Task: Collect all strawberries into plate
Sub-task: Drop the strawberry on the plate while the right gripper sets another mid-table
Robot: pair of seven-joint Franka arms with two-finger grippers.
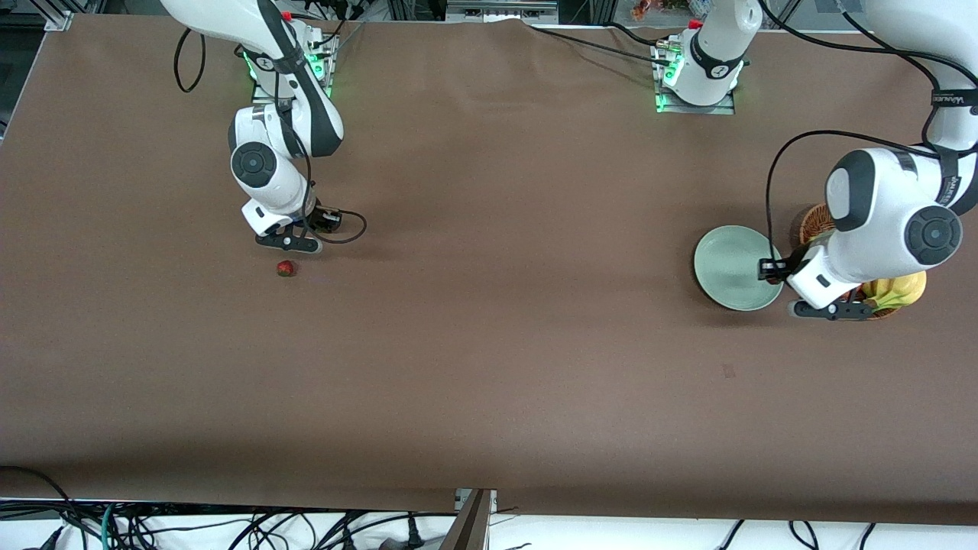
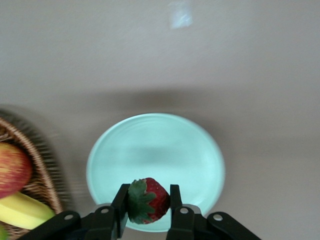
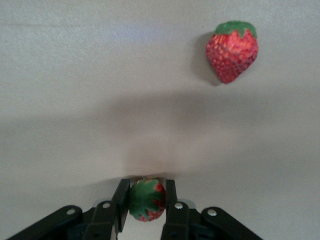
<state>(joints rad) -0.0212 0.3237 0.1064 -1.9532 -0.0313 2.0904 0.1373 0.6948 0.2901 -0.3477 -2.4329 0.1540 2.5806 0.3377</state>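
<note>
My left gripper (image 2: 147, 199) is shut on a red strawberry (image 2: 148, 200) with a green leafy top, held over the rim of the pale green plate (image 2: 160, 145). In the front view that gripper (image 1: 831, 309) hangs between the plate (image 1: 733, 263) and the basket. My right gripper (image 3: 146, 199) is down at the table toward the right arm's end, shut on a second strawberry (image 3: 146, 201). A third strawberry (image 3: 232, 50) lies loose on the brown cloth close by. In the front view that loose strawberry (image 1: 286, 268) lies just nearer the camera than the right gripper (image 1: 289, 244).
A brown wicker basket (image 1: 814, 223) stands beside the plate at the left arm's end, mostly under the left arm. It holds bananas (image 1: 898, 290) and a red-yellow apple (image 2: 12, 170). Brown cloth (image 1: 504, 305) covers the table between the two arms.
</note>
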